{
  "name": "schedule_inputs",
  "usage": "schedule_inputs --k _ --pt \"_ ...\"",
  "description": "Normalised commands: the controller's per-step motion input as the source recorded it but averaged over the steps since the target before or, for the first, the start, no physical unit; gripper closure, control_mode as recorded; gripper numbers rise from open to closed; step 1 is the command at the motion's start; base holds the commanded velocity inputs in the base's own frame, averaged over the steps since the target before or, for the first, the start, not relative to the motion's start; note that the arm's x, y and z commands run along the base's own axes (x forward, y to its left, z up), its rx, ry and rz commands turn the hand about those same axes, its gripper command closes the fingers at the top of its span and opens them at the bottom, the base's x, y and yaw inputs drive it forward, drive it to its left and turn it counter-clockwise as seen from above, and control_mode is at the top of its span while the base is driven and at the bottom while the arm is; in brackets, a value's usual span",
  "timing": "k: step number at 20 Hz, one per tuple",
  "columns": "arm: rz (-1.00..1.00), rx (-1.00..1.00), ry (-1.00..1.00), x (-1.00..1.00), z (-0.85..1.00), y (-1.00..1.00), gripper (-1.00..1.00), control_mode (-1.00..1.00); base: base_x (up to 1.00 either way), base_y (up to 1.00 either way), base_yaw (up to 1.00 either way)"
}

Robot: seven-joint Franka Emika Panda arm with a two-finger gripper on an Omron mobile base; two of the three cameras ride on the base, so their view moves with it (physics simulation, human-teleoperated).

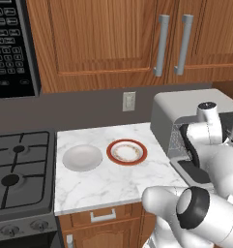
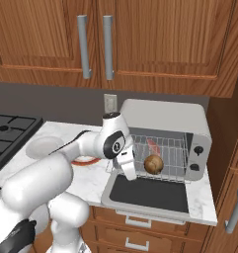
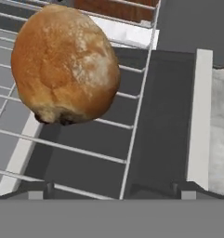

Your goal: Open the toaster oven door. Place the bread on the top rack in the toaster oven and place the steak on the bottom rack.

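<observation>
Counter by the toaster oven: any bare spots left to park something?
Bare marble runs along the front edge, before the white bowl and red-rimmed plate; another strip lies behind them, below the wall outlet. Crowded on the right: the grey toaster oven, its dropped dark-glass door, the round brown roll on the wire rack, the hand beside it.

The white arm (image 2: 66, 163) rises from the base, bends at its dark elbow joint and reaches forward with the wrist (image 2: 114, 138) turned downward. The pincer (image 2: 128, 170) hangs below the wrist, its jaws spread wide with nothing between them.
</observation>
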Motion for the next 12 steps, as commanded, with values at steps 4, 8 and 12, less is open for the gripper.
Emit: schedule_inputs --k 4,8,12 --pt "0.00 0.01 0.00 -0.46 0.48 -0.14 -1.00 -1.00 0.00 0.00 0.00" --pt "0.00 0.06 0.00 -0.77 0.18 -0.17 -1.00 -1.00 0.00 0.00 0.00" --pt "0.03 0.10 0.00 -0.66 0.00 -0.26 -1.00 -1.00 0.00 0.00 0.00"
